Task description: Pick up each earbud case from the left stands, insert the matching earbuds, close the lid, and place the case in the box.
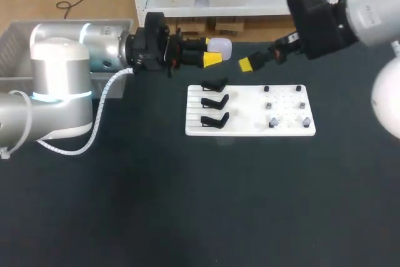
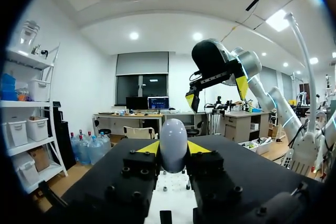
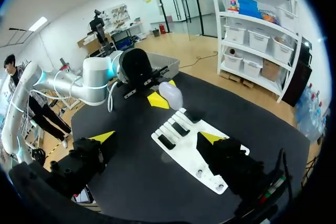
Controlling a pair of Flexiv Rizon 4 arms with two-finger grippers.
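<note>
- The left hand is clamped on the pale earbud case, one yellow tip on each side, and holds it above the worktop just behind the white board.
- The right hand has its fingers wide apart and holds nothing. It hangs near the case, facing it.
- Three black stands sit on the board's left part and small earbuds on its right.
- A grey box stands at the worktop's far left.
</note>
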